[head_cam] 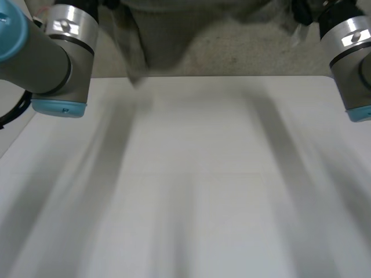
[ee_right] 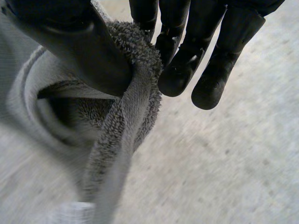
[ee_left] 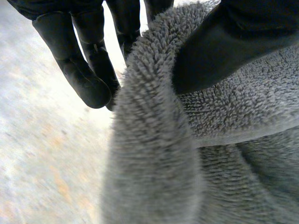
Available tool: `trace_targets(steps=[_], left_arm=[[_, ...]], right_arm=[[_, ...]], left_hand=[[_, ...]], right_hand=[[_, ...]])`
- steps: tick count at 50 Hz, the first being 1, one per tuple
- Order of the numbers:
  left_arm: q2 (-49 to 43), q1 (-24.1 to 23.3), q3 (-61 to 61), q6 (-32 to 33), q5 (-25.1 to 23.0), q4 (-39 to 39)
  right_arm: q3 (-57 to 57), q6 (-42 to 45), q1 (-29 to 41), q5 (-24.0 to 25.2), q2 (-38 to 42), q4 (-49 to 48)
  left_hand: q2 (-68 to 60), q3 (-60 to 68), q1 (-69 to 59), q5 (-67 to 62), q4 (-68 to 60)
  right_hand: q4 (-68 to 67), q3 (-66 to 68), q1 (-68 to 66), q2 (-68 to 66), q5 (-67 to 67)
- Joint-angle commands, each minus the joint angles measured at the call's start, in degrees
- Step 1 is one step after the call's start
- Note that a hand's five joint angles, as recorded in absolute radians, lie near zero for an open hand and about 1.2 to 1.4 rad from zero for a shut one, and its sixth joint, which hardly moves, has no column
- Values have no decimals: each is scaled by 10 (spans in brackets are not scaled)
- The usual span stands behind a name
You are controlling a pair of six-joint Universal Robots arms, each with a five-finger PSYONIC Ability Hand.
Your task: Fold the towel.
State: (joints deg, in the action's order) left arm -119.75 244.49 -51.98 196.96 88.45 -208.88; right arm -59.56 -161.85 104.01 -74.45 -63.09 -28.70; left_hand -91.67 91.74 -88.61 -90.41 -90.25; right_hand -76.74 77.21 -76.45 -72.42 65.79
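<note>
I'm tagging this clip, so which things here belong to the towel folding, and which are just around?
In the job:
grey towel
left hand, pinching the towel
right hand, pinching it too

Just around:
white table
speckled wall beyond the table

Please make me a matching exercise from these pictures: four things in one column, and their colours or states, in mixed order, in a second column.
Things:
1. towel
2. table
3. left hand
4. left arm's cap

Colours or states:
A. light blue
B. black, pinching the cloth
C. white
D. grey and fluffy

Pairs: 1-D, 2-C, 3-B, 4-A
</note>
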Motion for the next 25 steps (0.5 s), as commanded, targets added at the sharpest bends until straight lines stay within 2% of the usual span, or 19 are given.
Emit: trace_targets(steps=[1, 5, 7, 15, 25], left_arm=[[44, 0, -124, -11, 6, 26], [40, 0, -175, -11, 6, 43], [36, -2, -217, -10, 6, 68], [23, -4, -302, -9, 5, 121], [17, -38, -335, -7, 2, 122]], right_arm=[[-21, -44, -7, 58, -24, 165], [-22, -43, -7, 96, -21, 243], [-27, -43, -8, 121, -9, 320], [-25, -39, -17, 128, 32, 470], [6, -58, -68, 112, 87, 502]], left_hand=[[117, -117, 86, 204, 103], [117, -117, 86, 204, 103], [117, -117, 86, 204, 103], [117, -117, 86, 204, 103], [123, -124, 93, 211, 109]], right_hand=[[-33, 28, -35, -76, 42], [-33, 28, -35, -76, 42], [-33, 28, -35, -76, 42], [-33, 28, -35, -76, 42], [-33, 28, -35, -76, 42]])
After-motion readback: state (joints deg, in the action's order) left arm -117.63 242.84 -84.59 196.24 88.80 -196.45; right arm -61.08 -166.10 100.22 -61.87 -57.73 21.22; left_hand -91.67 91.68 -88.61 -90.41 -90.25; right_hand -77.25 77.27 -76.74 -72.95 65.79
